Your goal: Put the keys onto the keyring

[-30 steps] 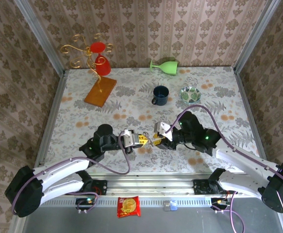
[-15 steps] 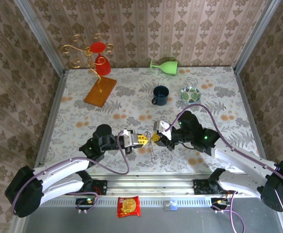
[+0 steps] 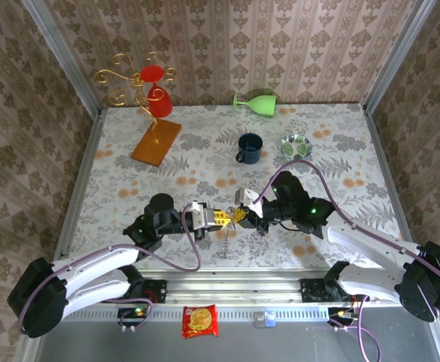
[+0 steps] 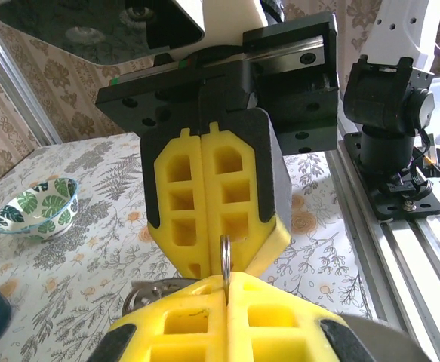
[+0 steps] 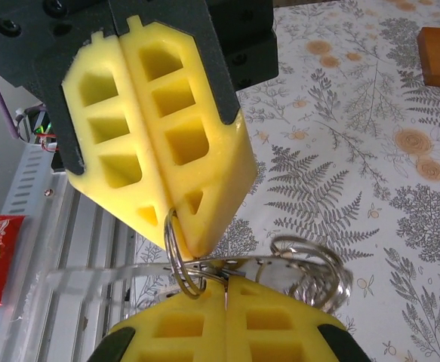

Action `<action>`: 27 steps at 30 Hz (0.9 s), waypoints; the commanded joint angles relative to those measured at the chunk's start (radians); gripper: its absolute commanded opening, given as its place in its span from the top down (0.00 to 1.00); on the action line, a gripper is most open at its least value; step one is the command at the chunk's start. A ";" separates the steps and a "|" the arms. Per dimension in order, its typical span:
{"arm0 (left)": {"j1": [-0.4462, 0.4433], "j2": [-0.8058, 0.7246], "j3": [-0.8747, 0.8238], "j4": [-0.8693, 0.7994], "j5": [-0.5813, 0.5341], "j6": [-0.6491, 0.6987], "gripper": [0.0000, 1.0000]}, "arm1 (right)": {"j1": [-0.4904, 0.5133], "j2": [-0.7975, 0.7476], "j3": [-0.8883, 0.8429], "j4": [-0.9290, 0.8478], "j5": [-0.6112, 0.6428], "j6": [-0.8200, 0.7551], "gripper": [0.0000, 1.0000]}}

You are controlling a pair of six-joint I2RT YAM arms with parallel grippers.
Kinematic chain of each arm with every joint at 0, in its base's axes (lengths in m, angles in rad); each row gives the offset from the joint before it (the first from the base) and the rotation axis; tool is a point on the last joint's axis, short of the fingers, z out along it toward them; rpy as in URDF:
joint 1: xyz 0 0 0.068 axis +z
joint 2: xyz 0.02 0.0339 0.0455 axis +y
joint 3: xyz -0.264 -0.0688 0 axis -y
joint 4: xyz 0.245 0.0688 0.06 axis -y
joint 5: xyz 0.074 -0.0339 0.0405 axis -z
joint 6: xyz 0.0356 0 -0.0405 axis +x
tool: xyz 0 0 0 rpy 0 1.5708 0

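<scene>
Floral-cloth bench (image 3: pixel 340 136) first: we see the left arm (image 3: pixel 91 271) and right arm (image 3: pixel 370 241) reaching in so their tips meet over the front middle, well nearer the bases than the blue mug (image 3: pixel 250 147). The left tool (image 3: pixel 220 219) and right tool (image 3: pixel 243 214) sit nose to nose, tips touching or nearly so. The left tool is pressed together. In its own wrist view its yellow fingers (image 4: pixel 280 324) pinch a small split ring (image 5: pixel 169 249), seen edge-on going into their seam. The right wrist view shows that ring coming out of the left tool's tip. The right tool is also pressed together, no gap between its yellow fingers (image 5: pixel 280 332). Its tips touch silver wire, but we cannot tell if the wire is actually clamped. The keyring (image 5: pixel 129 268) is up off the bench between the two tools. It looks like a thin, blurred silver-grey wire running sideways across the right tool's tips, with the small ring looped around it. A bunch of silver coils (image 5: pixel 310 275) hangs on the wire just beside it. Keys too blurred to make out.
</scene>
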 commanded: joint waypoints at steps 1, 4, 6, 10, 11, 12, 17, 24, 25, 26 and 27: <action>0.005 -0.023 -0.005 0.068 0.030 -0.020 1.00 | -0.001 -0.012 0.026 -0.006 -0.002 0.003 1.00; 0.005 -0.023 -0.006 0.057 0.031 -0.017 1.00 | -0.007 -0.047 0.014 -0.016 0.020 0.010 1.00; 0.005 -0.022 -0.007 0.056 0.034 -0.017 1.00 | -0.013 -0.068 0.005 -0.019 0.030 0.018 1.00; 0.005 -0.017 -0.002 0.063 0.040 -0.018 1.00 | -0.017 -0.089 -0.004 -0.035 0.036 0.020 0.91; 0.005 -0.015 -0.002 0.066 0.040 -0.018 1.00 | -0.016 -0.091 -0.006 -0.036 0.038 0.021 0.84; 0.006 -0.013 0.000 0.067 0.038 -0.016 1.00 | -0.017 -0.092 -0.008 -0.037 0.040 0.023 0.80; 0.006 -0.016 -0.003 0.080 0.016 -0.015 1.00 | -0.016 -0.120 -0.028 -0.033 0.056 0.031 0.75; 0.006 -0.024 -0.009 0.093 -0.010 -0.016 1.00 | -0.010 -0.136 -0.080 -0.012 0.062 0.066 0.68; 0.006 -0.026 -0.009 0.094 -0.015 -0.017 1.00 | -0.004 -0.133 -0.089 0.009 0.059 0.079 0.67; 0.006 -0.028 -0.008 0.096 -0.018 -0.017 1.00 | 0.003 -0.129 -0.098 0.033 0.056 0.093 0.66; 0.006 -0.030 -0.008 0.096 -0.020 -0.019 1.00 | 0.009 -0.126 -0.106 0.057 0.055 0.103 0.66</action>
